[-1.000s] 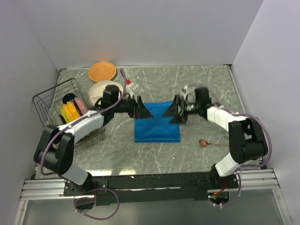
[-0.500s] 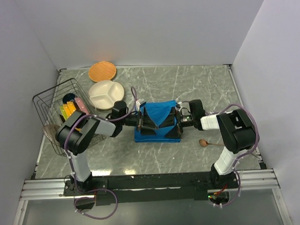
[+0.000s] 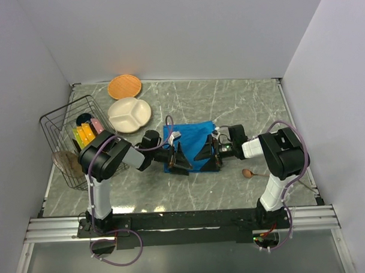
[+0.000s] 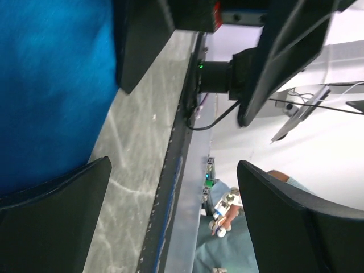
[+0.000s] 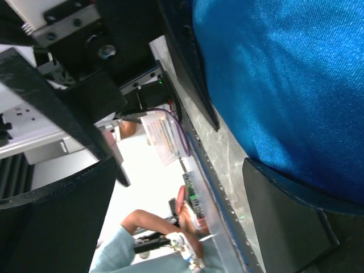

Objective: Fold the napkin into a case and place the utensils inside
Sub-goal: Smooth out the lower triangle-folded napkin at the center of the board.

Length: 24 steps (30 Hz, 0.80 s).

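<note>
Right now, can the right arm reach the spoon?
Probably yes. The spoon lies on bare table close to the right gripper, nothing between them, though that open gripper sits at the napkin.

The wide-spread right hand has one finger against the napkin.

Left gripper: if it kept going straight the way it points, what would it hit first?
Probably the right gripper, which faces it open-fingered across the near part of the napkin; depth is hard to judge.
</note>
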Each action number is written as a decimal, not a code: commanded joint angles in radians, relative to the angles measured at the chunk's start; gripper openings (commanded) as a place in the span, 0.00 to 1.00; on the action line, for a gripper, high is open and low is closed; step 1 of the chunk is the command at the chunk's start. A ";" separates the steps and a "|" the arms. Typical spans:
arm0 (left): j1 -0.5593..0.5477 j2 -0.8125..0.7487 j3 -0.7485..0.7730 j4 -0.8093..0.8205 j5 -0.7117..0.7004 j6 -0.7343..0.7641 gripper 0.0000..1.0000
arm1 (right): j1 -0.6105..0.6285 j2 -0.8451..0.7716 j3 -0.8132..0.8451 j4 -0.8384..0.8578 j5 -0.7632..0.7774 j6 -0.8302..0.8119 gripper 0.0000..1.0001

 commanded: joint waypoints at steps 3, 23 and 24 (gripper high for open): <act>0.034 0.015 -0.048 -0.040 0.075 0.176 0.99 | -0.049 0.078 0.005 -0.274 0.192 -0.140 1.00; 0.047 -0.219 0.130 -0.683 0.122 0.723 0.99 | -0.011 -0.166 0.054 -0.360 0.107 -0.194 1.00; 0.043 -0.228 0.154 -0.659 0.121 0.688 0.99 | -0.011 -0.230 0.061 -0.358 0.090 -0.173 1.00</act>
